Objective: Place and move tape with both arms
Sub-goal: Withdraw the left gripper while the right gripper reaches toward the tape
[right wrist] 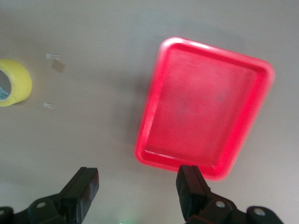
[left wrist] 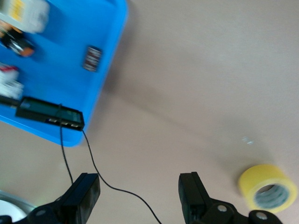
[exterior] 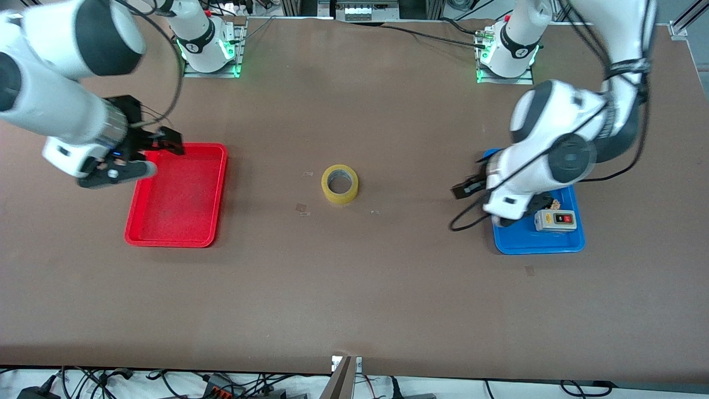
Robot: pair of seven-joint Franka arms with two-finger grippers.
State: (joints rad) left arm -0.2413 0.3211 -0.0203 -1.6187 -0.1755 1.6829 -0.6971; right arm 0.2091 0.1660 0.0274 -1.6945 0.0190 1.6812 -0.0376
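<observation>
The yellow tape roll (exterior: 339, 184) lies flat on the brown table, midway between the two trays, with nothing touching it. It also shows in the left wrist view (left wrist: 267, 188) and at the edge of the right wrist view (right wrist: 14, 83). My right gripper (exterior: 169, 141) hangs open and empty over the corner of the red tray (exterior: 177, 194) nearest the right arm's base; its jaws (right wrist: 138, 191) stand wide apart. My left gripper (exterior: 467, 188) is open and empty over bare table beside the blue tray (exterior: 532, 241); its jaws (left wrist: 138, 196) stand wide apart.
The red tray (right wrist: 205, 107) is empty. The blue tray (left wrist: 70, 70) holds a white switch box (exterior: 555, 220) and other small parts. A thin black cable (left wrist: 93, 163) loops from my left arm beside the blue tray. Small tape scraps (exterior: 301, 208) lie near the roll.
</observation>
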